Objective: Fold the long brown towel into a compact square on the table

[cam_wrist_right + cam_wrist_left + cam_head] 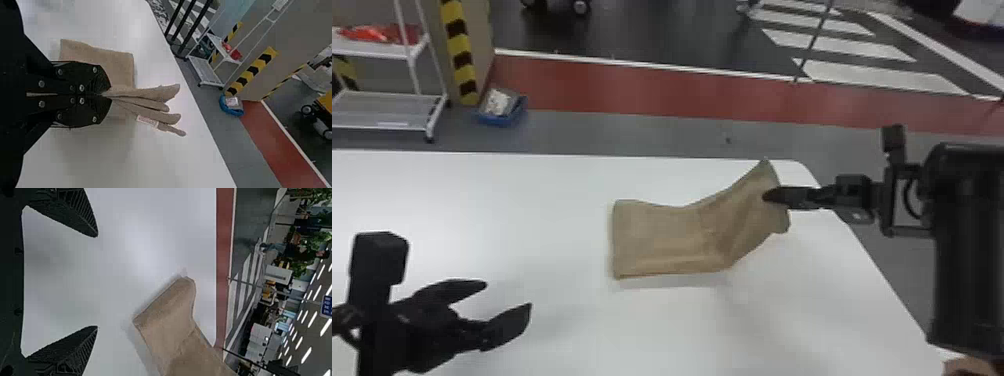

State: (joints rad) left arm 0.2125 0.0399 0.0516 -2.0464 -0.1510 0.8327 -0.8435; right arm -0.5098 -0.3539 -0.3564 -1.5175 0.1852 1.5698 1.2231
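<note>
The brown towel lies with its left part flat on the white table, while its right end is lifted. My right gripper is shut on that raised end. In the right wrist view the right gripper pinches several stacked layers of the towel, with a small white tag among them. My left gripper stands open at the near left, apart from the towel. In the left wrist view the left gripper has nothing between its fingers, and the towel lies beyond them.
The white table ends at a far edge and at a slanting right edge near the right arm. Past it on the floor are a white shelf cart and a blue bin.
</note>
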